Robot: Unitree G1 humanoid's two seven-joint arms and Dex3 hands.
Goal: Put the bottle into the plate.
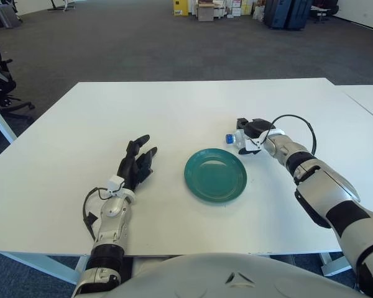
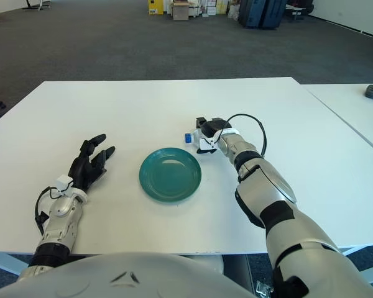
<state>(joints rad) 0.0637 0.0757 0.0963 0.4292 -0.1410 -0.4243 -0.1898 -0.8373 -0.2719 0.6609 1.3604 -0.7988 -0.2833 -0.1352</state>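
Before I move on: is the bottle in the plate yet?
Not yet. The bottle is in the closing right hand, just beyond the green plate, which holds nothing.

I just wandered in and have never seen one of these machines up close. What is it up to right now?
The right robot hand is closing around a small clear water bottle with a blue cap, which lies on its side just beyond the far right edge of a green plate on the white table. The bottle is not yet in the plate. The left robot hand shows to the left of the plate, fingers open, holding nothing.
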